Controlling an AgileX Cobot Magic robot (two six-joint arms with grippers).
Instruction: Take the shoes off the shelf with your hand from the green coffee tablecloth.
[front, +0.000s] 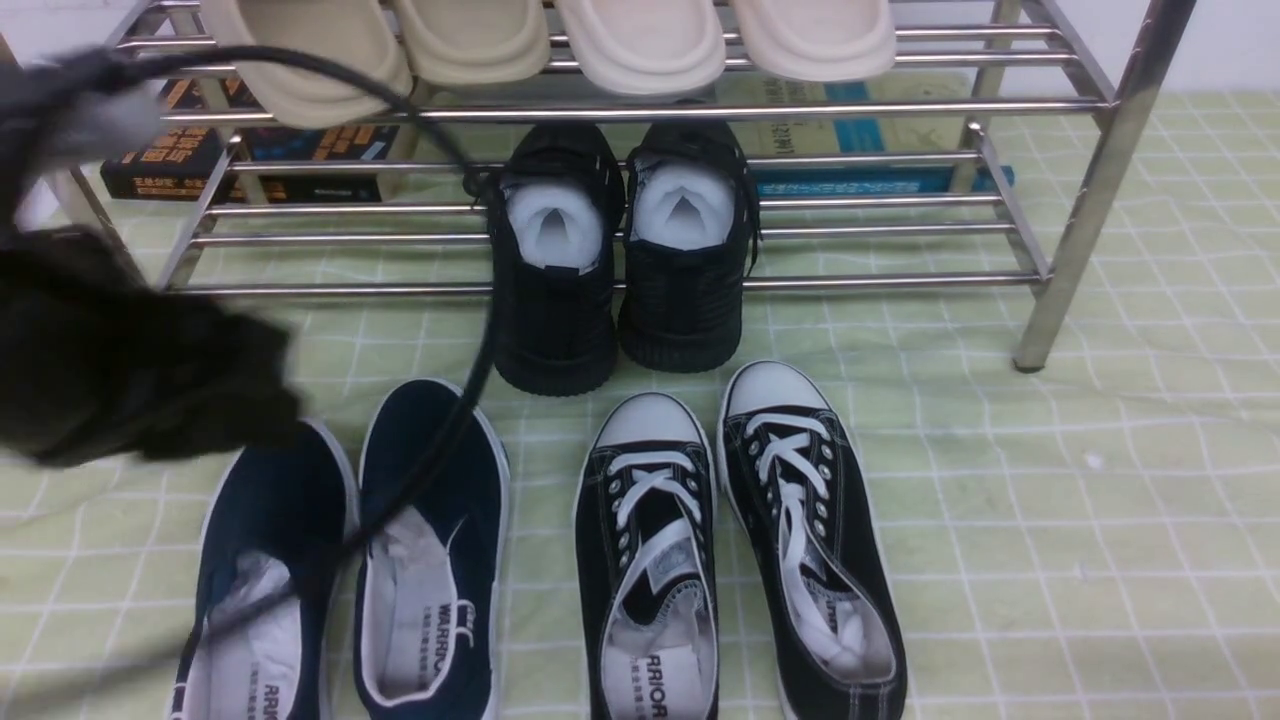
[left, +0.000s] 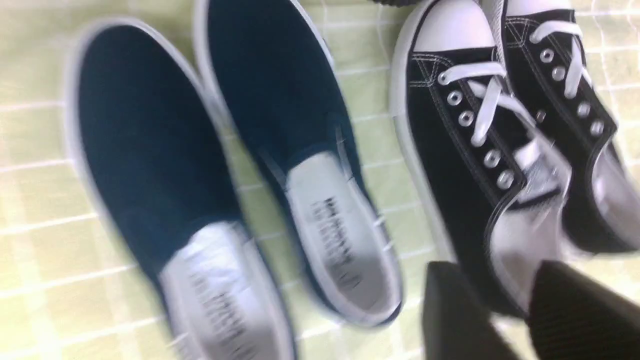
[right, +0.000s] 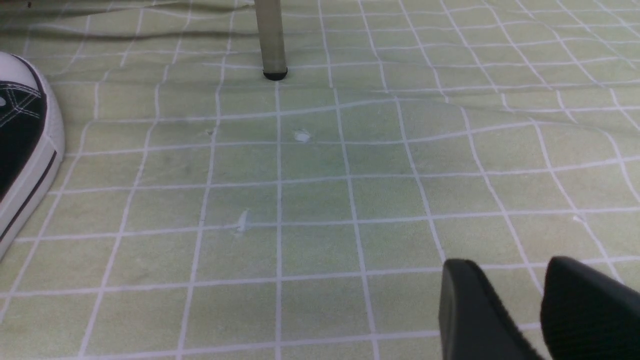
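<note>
The navy-blue shoes (front: 430, 470) lie side by side on the green coffee tablecloth (front: 1050, 520) at the front left, toes toward the shelf (front: 900, 283). In the left wrist view the pair is blurred, one shoe (left: 150, 150) beside the other (left: 280, 90). My left gripper (front: 250, 410) is a blurred black mass hovering over the left shoe's toe, with its cable looping across both shoes. Its fingers (left: 492, 280) stand apart with nothing between them, over the left navy shoe. My right gripper (right: 505, 272) is open above bare cloth.
Black sneakers (front: 620, 270) sit on the shelf's lower tier, heels overhanging. Black lace-ups with white toe caps (front: 740, 540) lie right of the navy pair. Beige slippers (front: 560, 40) fill the top tier. Books (front: 250, 160) lie behind the rack. A rack leg (right: 270, 40) stands ahead of the right gripper.
</note>
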